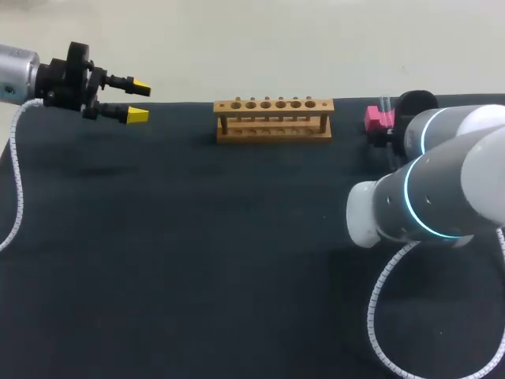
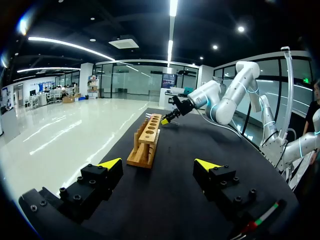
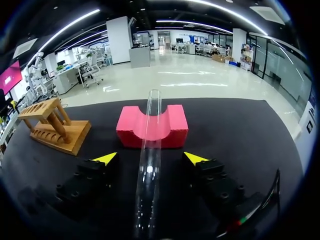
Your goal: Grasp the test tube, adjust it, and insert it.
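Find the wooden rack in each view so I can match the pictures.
Head view: rack at the far edge of the table, mid-picture, with the pink block to its right.
Left wrist view: rack ahead of the left end effector, seen end-on.
Right wrist view: rack beside the pink block, ahead and to one side of the right end effector.
Shared landmark: the table, in all three.
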`<state>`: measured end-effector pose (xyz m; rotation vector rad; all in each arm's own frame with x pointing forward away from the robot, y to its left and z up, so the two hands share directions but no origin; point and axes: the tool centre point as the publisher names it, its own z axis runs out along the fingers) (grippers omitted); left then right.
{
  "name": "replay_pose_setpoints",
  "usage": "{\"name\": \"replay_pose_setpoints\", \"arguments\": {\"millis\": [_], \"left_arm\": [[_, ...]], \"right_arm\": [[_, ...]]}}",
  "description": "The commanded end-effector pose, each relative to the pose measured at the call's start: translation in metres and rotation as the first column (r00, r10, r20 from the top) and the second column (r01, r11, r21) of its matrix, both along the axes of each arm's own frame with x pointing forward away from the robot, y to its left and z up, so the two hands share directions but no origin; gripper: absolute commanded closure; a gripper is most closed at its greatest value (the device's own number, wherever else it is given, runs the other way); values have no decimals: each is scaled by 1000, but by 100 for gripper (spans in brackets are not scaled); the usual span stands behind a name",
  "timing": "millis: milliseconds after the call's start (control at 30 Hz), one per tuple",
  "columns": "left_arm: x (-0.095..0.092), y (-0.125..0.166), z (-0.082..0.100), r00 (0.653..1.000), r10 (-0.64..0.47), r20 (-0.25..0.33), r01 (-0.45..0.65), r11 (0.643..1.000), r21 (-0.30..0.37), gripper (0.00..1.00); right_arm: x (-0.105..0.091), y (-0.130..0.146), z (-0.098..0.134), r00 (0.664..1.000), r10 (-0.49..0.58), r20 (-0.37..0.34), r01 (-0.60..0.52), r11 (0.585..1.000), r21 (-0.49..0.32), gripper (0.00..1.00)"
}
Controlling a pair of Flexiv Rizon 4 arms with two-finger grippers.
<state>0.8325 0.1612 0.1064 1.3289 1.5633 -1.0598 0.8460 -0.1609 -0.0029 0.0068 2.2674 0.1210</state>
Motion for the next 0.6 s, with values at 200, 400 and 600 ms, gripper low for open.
{"name": "replay_pose_setpoints", "arguments": {"millis": [200,400,600], "left_arm": [[3,1,-1,1000,-7,-1,7,1000,-1,0],[3,1,-1,1000,-7,-1,7,1000,-1,0],[3,1,-1,1000,-7,-1,7,1000,-1,0]], "right_arm": [[2,-3,-2,999,39,-5,-39,999,31,44],[3,-2,-3,999,41,-11,-40,999,34,71],[1,-3,-2,1000,25,-12,-25,999,40,98]]}}
